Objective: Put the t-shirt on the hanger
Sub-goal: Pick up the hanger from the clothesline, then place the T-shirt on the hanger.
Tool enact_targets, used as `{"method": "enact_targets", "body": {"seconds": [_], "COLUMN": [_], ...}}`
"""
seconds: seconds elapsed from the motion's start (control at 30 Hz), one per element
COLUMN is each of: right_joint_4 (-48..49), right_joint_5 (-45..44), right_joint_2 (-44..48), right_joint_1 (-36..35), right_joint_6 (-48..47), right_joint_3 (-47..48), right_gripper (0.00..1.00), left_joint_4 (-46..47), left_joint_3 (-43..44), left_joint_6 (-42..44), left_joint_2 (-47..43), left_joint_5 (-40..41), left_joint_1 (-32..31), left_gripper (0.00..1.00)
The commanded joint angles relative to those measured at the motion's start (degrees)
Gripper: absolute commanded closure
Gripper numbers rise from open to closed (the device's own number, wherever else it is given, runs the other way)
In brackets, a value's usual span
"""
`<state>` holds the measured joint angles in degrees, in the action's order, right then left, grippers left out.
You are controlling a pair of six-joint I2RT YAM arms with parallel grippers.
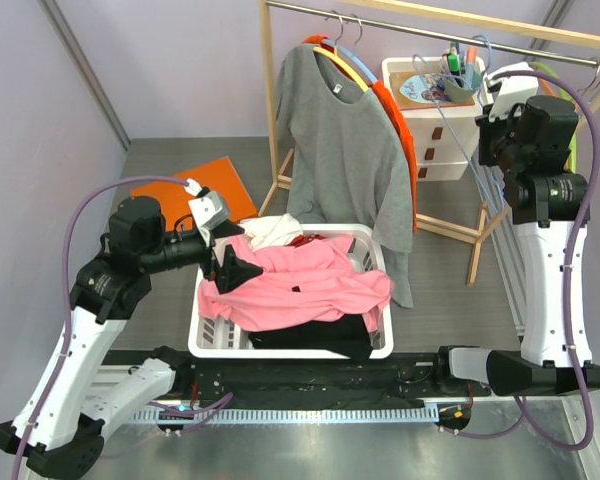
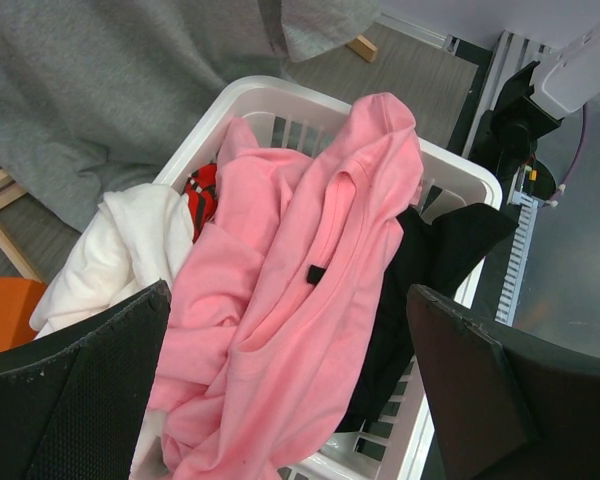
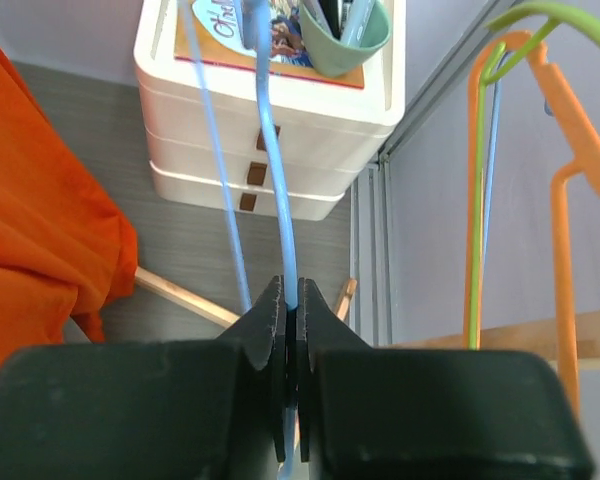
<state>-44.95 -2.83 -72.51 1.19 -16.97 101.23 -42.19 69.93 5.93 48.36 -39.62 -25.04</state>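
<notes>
The pink t-shirt [image 1: 305, 280] lies crumpled on top of the clothes in the white basket [image 1: 208, 343]. In the left wrist view the t-shirt [image 2: 310, 200] shows its neckline and small dark label [image 2: 315, 272]. My left gripper [image 1: 230, 268] is open and empty, held well above the basket, pointing across it. My right gripper [image 1: 487, 122] is raised by the rack. It is shut [image 3: 290, 300] on the wire of the light-blue hanger [image 3: 277, 150], whose thin wire runs past the white drawers [image 1: 448, 128].
A grey long-sleeved shirt [image 1: 340, 150] and an orange garment [image 1: 404, 130] hang on the wooden rack. A lime-green hanger [image 3: 477, 200] and an orange hanger [image 3: 564, 230] hang at its right end. The basket also holds a white garment [image 2: 110, 250] and a black one [image 2: 430, 260]. An orange board [image 1: 195, 188] lies at the back left.
</notes>
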Motion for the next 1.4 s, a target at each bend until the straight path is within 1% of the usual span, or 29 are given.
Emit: {"method": "enact_targets", "body": {"seconds": [0.0, 0.03, 0.13, 0.2, 0.23, 0.33, 0.5, 0.6, 0.7, 0.73, 0.77, 0.8, 0.87, 0.9, 1.0, 1.1, 1.17, 1.2, 1.23, 1.27, 1.3, 1.33, 1.37], "right_joint_4": [7.9, 10.6, 14.0, 14.7, 15.8, 18.2, 18.2, 14.1, 6.6, 2.7, 1.2, -1.4, -3.5, -5.4, -8.8, -10.4, -11.5, -13.7, -15.6, -18.2, -23.7, -26.7, -29.0], "right_joint_5": [1.9, 2.1, 2.1, 2.0, 4.0, 4.9, 5.3, 5.3, 7.4, 7.8, 8.5, 11.2, 14.7, 17.9, 22.8, 23.7, 26.6, 28.5, 34.1, 37.3, 40.2, 43.6, 48.0], "right_joint_2": [1.9, 3.5, 6.1, 7.0, 8.2, 10.6, 12.1, 12.9, 14.9, 15.9, 17.2, 20.1, 24.0, 27.7, 32.0, 35.1, 34.5, 33.8, 30.9, 29.0, 26.6, 24.5, 19.8], "right_joint_1": [0.6, 0.6, 0.6, 0.6, 0.6, 0.6, 0.6, 0.6, 0.6, 0.6, 0.6, 0.6, 0.6, 0.6, 0.6, 0.6, 0.6, 0.6, 0.5, 0.7, 0.7, 0.7, 0.7], "right_joint_6": [1.1, 1.6, 2.0, 2.1, 2.0, 2.3, 2.5, 1.0, -0.2, 0.0, 0.1, -0.3, -1.4, -2.1, -3.2, -3.8, -4.3, -4.5, -5.1, -6.3, -7.4, -8.7, -10.9], "right_joint_3": [-1.7, -3.7, -6.4, -7.1, -8.0, -9.6, -9.8, -8.3, -6.7, -6.4, -6.3, -6.7, -7.4, -7.7, -6.7, -4.3, -2.2, 0.4, 1.9, 3.3, 6.4, 7.6, 8.4], "right_gripper": [0.99, 0.99, 0.99, 0.99, 0.99, 0.99, 0.99, 0.99, 0.99, 0.99, 0.99, 0.99, 0.99, 0.99, 0.99, 0.99, 0.99, 0.99, 0.99, 0.99, 0.99, 0.99, 0.99], "left_joint_4": [2.6, 2.5, 2.5, 2.6, 2.6, 2.6, 2.7, 2.2, 1.1, 1.0, 0.7, 0.4, 0.4, 0.4, -0.1, -0.8, -0.4, -0.4, -0.2, -0.2, -0.4, -1.0, -2.4], "left_joint_3": [0.6, 0.6, 0.6, 0.7, 0.8, 0.5, 0.5, 0.4, 0.1, -0.1, -0.3, -0.8, -1.6, -2.5, -3.7, -4.6, -5.2, -5.6, -5.9, -5.9, -5.9, -5.9, -5.8], "left_joint_6": [-0.5, -0.4, -0.3, -0.2, -0.1, -0.1, -0.3, 0.0, 0.9, 1.2, 1.4, 1.8, 2.3, 2.4, 1.8, 0.4, -0.1, 0.0, 0.0, 0.0, 0.0, 0.2, 0.3], "left_joint_2": [-0.1, -0.2, 0.2, 0.3, 0.4, 0.5, 0.6, 0.3, 0.2, 0.2, 0.0, -0.5, -1.2, -1.9, -3.4, -4.5, -5.7, -6.0, -6.8, -6.9, -6.9, -6.8, -6.2], "left_joint_5": [-0.7, -0.7, -0.7, -0.7, -0.6, -0.3, 0.1, 0.7, 0.6, 0.6, 0.3, -0.5, -0.6, -0.4, 0.6, -0.6, 0.2, 0.6, 1.6, 2.5, 3.3, 3.9, 6.3], "left_joint_1": [0.3, 0.3, 0.3, 0.2, 0.3, 0.2, 0.3, 0.3, 0.2, 0.3, 0.3, 0.3, 0.3, 0.3, 0.2, 0.2, 0.3, 0.3, 0.3, 0.2, 0.3, 0.3, 0.3], "left_gripper": [0.0, 0.0, 0.0, 0.0, 0.0, 0.0, 0.0, 0.0, 0.0, 0.0, 0.0, 0.0, 0.0, 0.0, 0.0, 0.0, 0.0, 0.0, 0.0, 0.0, 0.0, 0.0, 0.01]}}
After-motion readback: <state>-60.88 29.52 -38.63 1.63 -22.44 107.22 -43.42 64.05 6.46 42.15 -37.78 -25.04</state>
